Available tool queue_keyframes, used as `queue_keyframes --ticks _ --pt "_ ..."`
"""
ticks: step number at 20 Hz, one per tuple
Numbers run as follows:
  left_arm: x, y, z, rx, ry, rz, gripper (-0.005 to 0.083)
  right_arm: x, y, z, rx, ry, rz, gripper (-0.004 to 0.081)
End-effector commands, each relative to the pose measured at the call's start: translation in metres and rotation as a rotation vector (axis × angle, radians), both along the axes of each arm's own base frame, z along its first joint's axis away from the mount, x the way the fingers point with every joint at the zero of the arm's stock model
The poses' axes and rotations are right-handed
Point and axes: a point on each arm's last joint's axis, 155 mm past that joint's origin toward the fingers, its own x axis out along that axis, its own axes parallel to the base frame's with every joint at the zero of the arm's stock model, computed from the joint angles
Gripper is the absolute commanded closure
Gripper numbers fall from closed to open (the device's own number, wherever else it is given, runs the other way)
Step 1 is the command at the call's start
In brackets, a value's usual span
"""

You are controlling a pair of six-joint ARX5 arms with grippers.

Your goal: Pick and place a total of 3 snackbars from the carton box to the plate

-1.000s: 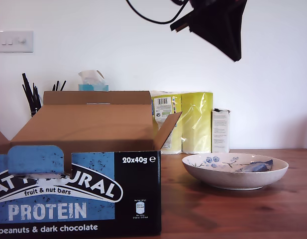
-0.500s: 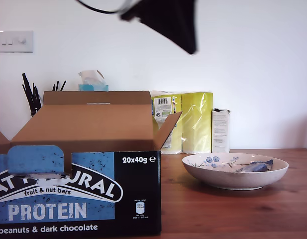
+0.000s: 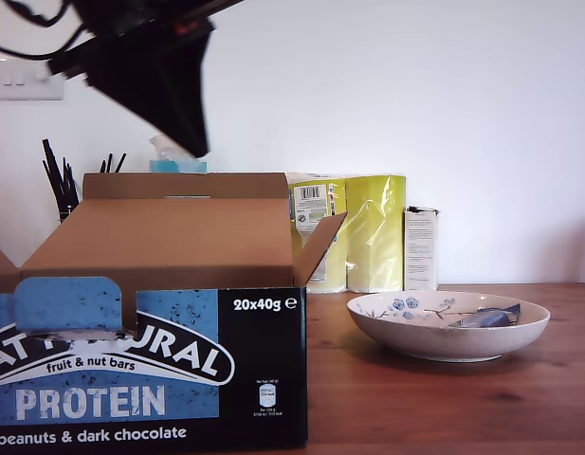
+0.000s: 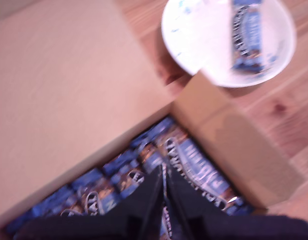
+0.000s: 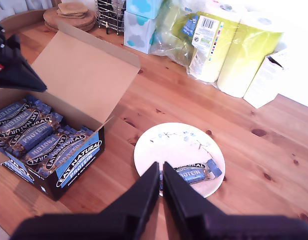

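The carton box [image 3: 150, 370] stands open at the exterior view's left, with several snackbars [image 4: 193, 165] lying side by side inside. My first gripper [image 3: 192, 142] hangs above the box with its jaws shut and empty; in the first wrist view its fingertips [image 4: 163, 192] sit over the packed bars. The plate [image 3: 434, 339] rests at the exterior view's right and holds one snackbar [image 3: 486, 318], which also shows as a snackbar [image 5: 193, 173] in the second wrist view. My second gripper [image 5: 161, 172] is high above the plate [image 5: 163, 150], shut on nothing.
Yellow plastic-wrapped rolls [image 3: 358, 232] and a narrow white carton [image 3: 420, 248] stand behind the plate. A tissue box [image 3: 178, 152] and dark utensils [image 3: 60, 180] are behind the carton box. Its raised flap [image 4: 59, 90] borders the bars on one side.
The first arm has swung from the exterior view's upper right, above the plate, across to its upper left over the carton box. Plate and bar have not moved.
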Motion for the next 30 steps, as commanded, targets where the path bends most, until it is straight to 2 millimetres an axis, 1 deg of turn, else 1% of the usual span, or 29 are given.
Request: queue_keyframes --ticks 1,3,4,6,7,8,9,10,11,12,13,16,20,23,30 --pt "-0.003 0.013 -0.006 0.005 0.031 0.048 0.0797 0.001 0.001 -0.003 -0.001 0.004 0.003 0.0783" --pt "-0.01 0.029 -0.016 0.015 0.111 0.135 0.0797 0.001 0.001 -0.003 -0.001 0.004 0.003 0.0783" --pt "-0.012 0.034 -0.019 0.006 0.144 0.184 0.0797 0.001 0.001 -0.003 -0.001 0.004 0.003 0.0783" --pt "-0.017 0.035 -0.025 -0.005 0.188 0.222 0.0796 0.001 0.001 -0.003 -0.001 0.003 0.003 0.0783" --pt "-0.018 0.034 -0.027 -0.011 0.203 0.235 0.0752 0.001 0.001 -0.003 -0.001 0.003 0.003 0.0783" --pt "-0.019 0.033 -0.029 -0.02 0.221 0.247 0.0662 0.001 0.001 -0.003 -0.001 0.003 0.003 0.0783" --pt "-0.021 0.032 -0.032 -0.019 0.236 0.245 0.0528 0.001 0.001 -0.003 -0.001 0.004 0.003 0.0783" --pt "-0.023 0.032 -0.035 -0.015 0.252 0.245 0.0374 0.001 0.001 -0.003 -0.001 0.004 0.003 0.0783" --pt "-0.025 0.033 -0.038 -0.008 0.268 0.252 0.0278 0.001 0.001 -0.003 -0.001 0.004 0.003 0.0783" --pt "-0.028 0.036 -0.042 0.0 0.292 0.275 0.0238 0.001 0.001 -0.003 -0.001 0.003 0.003 0.0783" --pt "-0.03 0.037 -0.046 0.007 0.316 0.291 0.0237 0.001 0.001 -0.003 -0.001 0.003 0.004 0.0783" --pt "-0.028 0.037 -0.06 0.029 0.353 0.325 0.0238 0.001 0.001 -0.003 -0.001 0.004 0.004 0.0783" --pt "-0.028 0.036 -0.087 0.092 0.409 0.33 0.0238 0.001 0.001 -0.003 -0.001 0.003 0.004 0.0783" --pt "-0.028 0.037 -0.103 0.131 0.439 0.336 0.0238 0.001 0.001 -0.003 -0.001 0.004 0.004 0.0783" --pt "-0.022 0.038 -0.126 0.175 0.464 0.349 0.0238 0.001 0.001 -0.003 -0.001 0.003 0.004 0.0783"
